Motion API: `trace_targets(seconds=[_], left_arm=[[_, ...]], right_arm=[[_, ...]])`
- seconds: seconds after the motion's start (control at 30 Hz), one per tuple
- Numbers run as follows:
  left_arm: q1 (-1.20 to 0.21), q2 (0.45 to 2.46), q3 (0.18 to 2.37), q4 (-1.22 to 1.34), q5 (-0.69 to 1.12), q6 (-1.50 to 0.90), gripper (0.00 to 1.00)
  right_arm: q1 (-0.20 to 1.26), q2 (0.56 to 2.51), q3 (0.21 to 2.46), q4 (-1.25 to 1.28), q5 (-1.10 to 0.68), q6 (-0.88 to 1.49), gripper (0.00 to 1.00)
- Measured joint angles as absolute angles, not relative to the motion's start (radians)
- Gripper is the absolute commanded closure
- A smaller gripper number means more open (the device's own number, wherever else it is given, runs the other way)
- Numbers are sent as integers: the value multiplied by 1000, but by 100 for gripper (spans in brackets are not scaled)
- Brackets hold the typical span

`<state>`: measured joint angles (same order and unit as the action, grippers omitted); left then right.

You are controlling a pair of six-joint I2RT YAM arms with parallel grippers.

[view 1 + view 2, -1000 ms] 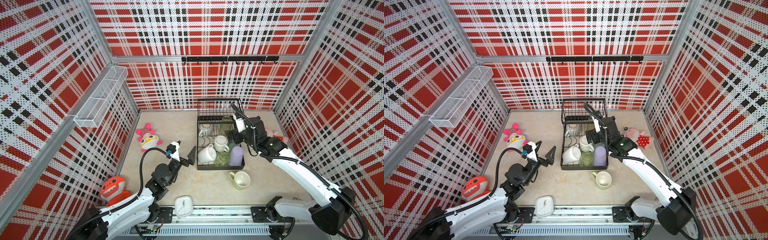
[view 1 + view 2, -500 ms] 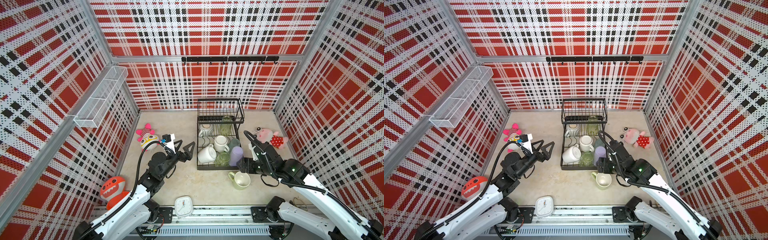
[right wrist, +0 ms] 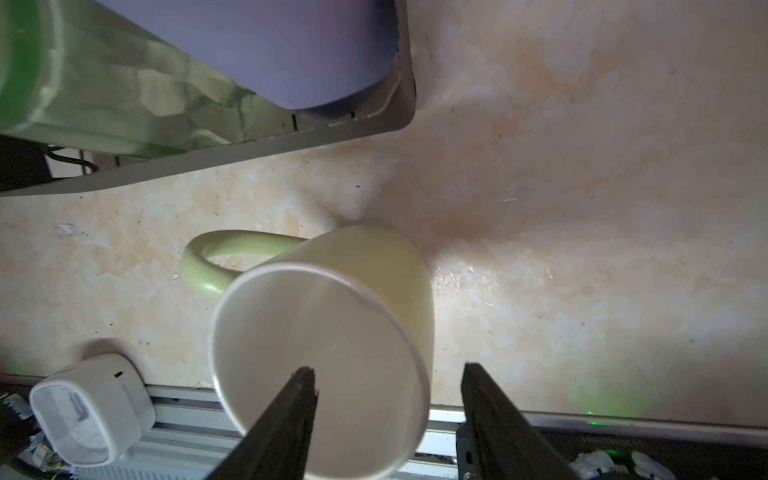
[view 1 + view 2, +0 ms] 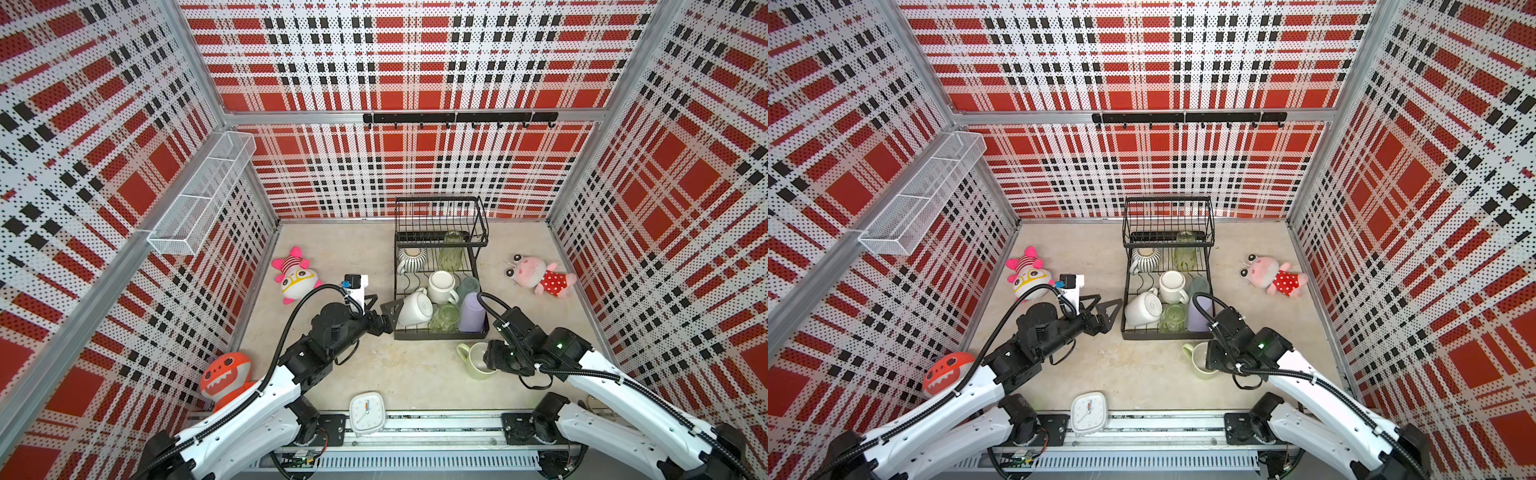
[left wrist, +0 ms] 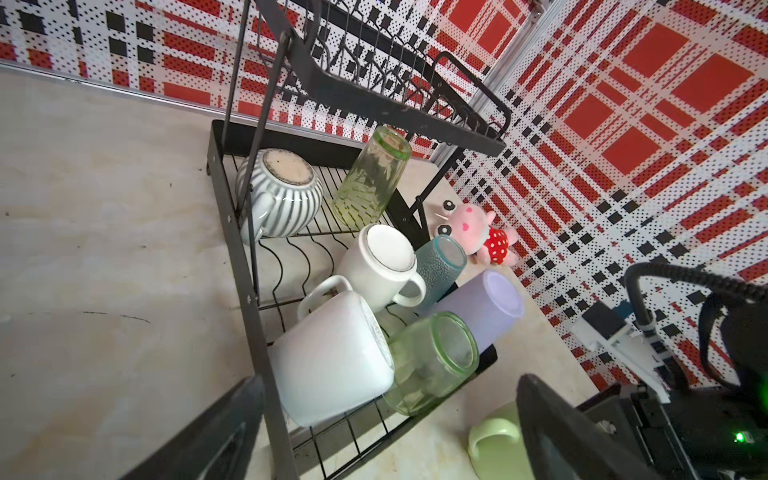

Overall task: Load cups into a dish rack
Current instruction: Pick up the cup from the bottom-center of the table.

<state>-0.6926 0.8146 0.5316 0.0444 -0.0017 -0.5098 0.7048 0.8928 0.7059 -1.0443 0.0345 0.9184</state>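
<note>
The black wire dish rack (image 4: 440, 333) (image 4: 1163, 335) holds several cups: a ribbed white mug (image 4: 411, 259), a white mug on its side (image 4: 415, 309), a green glass (image 4: 444, 318) and a lavender tumbler (image 4: 471, 311). A pale-green mug (image 4: 473, 365) (image 3: 332, 332) stands upright on the table in front of the rack. My right gripper (image 3: 388, 370) (image 4: 488, 359) is down on it, one finger inside, the other outside its wall, with gaps showing on both sides. My left gripper (image 4: 384, 301) (image 5: 390, 380) hangs open at the rack's near left corner, beside the tipped white mug (image 5: 332, 365).
A white square clock (image 4: 365, 411) lies by the front rail. Plush toys lie on the table: a pink one with glasses (image 4: 293, 276), a pink pig (image 4: 536, 276) and an orange dinosaur (image 4: 226, 374). A white mesh basket (image 4: 203, 195) hangs on the left wall.
My right arm came away from the rack and dropped onto the pale-green mug, and its jaws have narrowed. My left arm has moved closer to the rack, still open.
</note>
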Motion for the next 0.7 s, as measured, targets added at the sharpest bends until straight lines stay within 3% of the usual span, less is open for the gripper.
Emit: trace_targets(seconds=[0.17,0.33,0.5,0.7], left_arm=[[-683,815,585,-25,-26,-509,3],[-660,825,630,-106,-56,-502,3],[-648,826,630,-151,-59,-500,3],[-627,823,630,-168,-25,-517,3]], right_arm=[[705,961,681,-989,25,919,62],[706,1000,645,-929,8,928,84],[728,1019,640,-904,-4,931,100],[738,984,642,-905,-2,930,100]])
